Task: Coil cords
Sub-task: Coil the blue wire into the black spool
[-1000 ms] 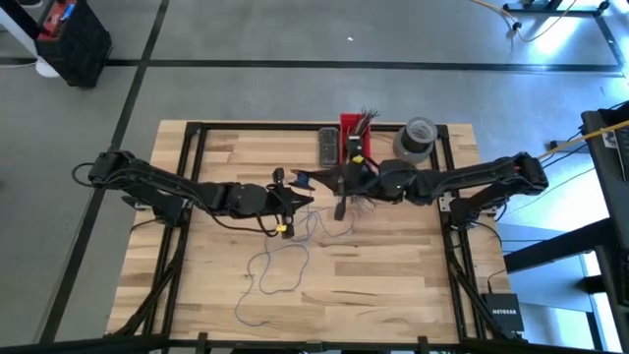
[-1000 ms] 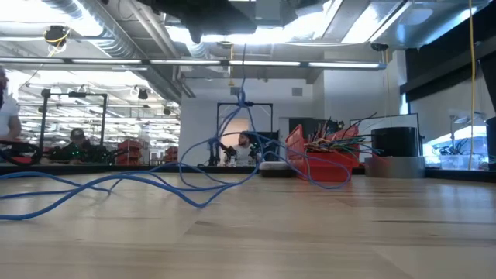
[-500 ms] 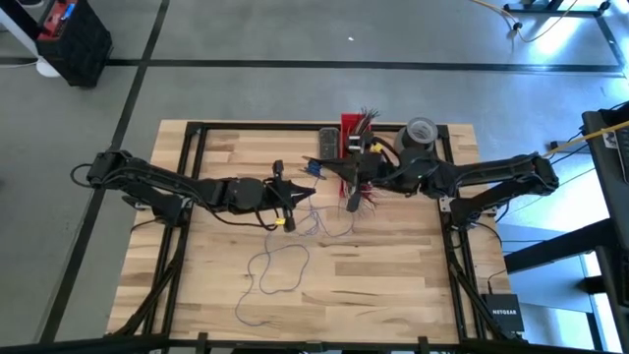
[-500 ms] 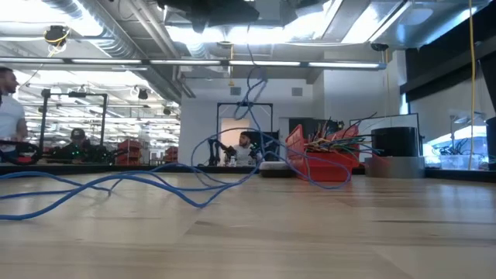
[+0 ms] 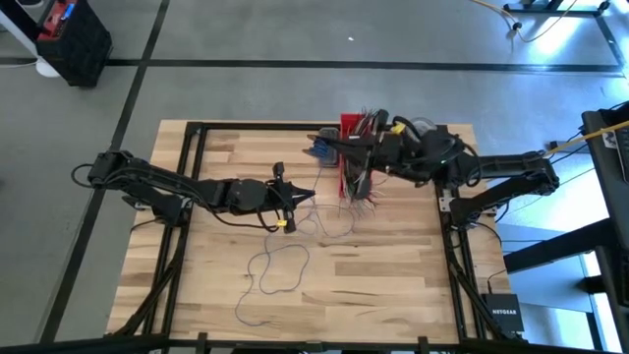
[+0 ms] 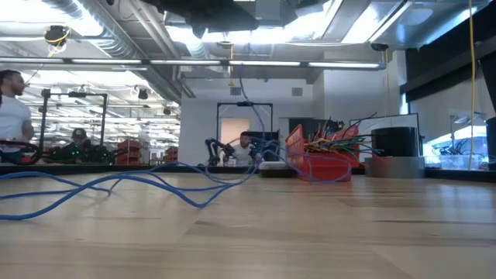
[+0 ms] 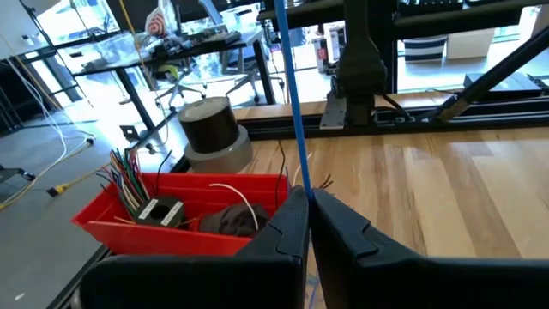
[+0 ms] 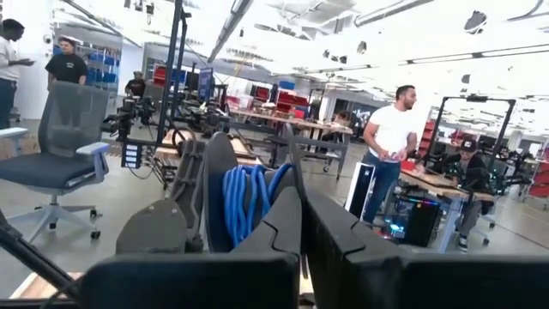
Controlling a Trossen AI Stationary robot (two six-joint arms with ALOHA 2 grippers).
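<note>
One thin blue cord (image 5: 278,267) lies in loose loops on the wooden table and shows in the low view as waves (image 6: 155,180) across the top. My left gripper (image 5: 307,193), mid-table, is shut on a stretch of it (image 7: 307,193). My right gripper (image 5: 319,149) is raised over the far side by the red bin. It is shut (image 8: 300,196) on a dark spool wound with blue cord. From the left gripper the cord climbs toward the right one. My left gripper pinches the blue cord (image 7: 298,163) between its two fingertips, coming nearly level from the table's left. The cord leaves the fingertips as a straight, taut line going upward. My right gripper holds the spool with several blue turns (image 8: 247,202) at its fingertips, coming about level from the table's right. The spool is lifted clear of the table. The fingers themselves hide the exact place of contact.
A red bin (image 5: 352,162) with multicoloured wire ends (image 7: 129,176) stands at the far middle of the table. A grey tape roll (image 7: 214,133) sits beside it. Black frame rails (image 5: 187,133) edge the table. People show in the room beyond.
My right gripper has risen and moved toward the table's far edge over the red bin, carrying the spool of blue cord up with it. The stretch of cord that rises from the table has been drawn straighter. The loops on the near table have stayed where they were.
</note>
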